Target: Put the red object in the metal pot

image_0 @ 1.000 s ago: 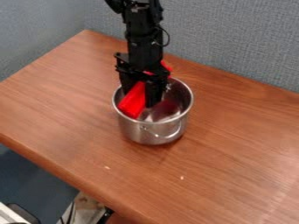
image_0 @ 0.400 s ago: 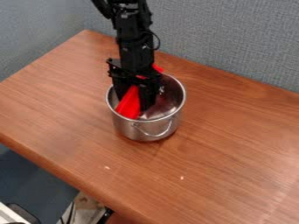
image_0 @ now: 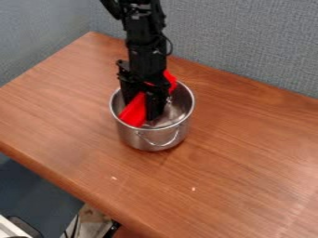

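- The gripper (image_0: 144, 100) reaches straight down into the pot (image_0: 154, 136), and its tips are lost inside against the dark fingers and the bright steel.
- The arm (image_0: 140, 33) is cut off by the top edge, so only its lower part shows.
- The block (image_0: 130, 110) is partly hidden: the black fingers (image_0: 152, 97) cover its middle, and its lower end sits behind the pot's near wall.
- Red shows on both sides of the fingers, a larger patch at the left near the rim and a small bit at upper right above the rim.
- The block stands tilted inside the pot, leaning toward the right.
- The fingers appear to straddle the block, set fairly wide apart; whether they press on it or stand clear of it cannot be told.
- The pot stands upright on the wooden table (image_0: 236, 158), near its middle.
- The pot's wire handle hangs in a curve across its front.
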Tool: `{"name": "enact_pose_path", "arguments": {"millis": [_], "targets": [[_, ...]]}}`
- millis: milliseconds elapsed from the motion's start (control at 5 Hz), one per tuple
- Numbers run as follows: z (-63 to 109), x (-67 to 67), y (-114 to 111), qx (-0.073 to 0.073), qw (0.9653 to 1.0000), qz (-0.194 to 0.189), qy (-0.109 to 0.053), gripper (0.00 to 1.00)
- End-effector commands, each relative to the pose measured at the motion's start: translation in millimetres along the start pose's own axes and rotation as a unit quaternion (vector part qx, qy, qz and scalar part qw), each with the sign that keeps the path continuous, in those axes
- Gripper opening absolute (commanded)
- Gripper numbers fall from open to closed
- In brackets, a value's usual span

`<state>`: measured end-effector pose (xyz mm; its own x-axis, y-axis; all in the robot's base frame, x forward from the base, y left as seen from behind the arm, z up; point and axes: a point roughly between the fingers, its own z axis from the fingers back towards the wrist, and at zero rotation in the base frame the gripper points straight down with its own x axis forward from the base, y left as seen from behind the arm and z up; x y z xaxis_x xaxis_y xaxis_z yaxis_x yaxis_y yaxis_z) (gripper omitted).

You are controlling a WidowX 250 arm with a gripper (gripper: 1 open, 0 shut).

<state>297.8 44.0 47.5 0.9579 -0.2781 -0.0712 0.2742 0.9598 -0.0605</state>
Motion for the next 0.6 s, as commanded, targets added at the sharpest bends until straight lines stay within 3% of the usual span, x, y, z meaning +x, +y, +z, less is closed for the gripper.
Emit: {"name": "enact_pose_path", "arguments": {"millis": [0,400], "targets": [[23.9,7.6,-12.2,0.007,0.9990,-0.008,-0.044,0.00],[35.1,13.6,-42.0,-0.015,0.9967,-0.018,-0.078,0.00]]}}
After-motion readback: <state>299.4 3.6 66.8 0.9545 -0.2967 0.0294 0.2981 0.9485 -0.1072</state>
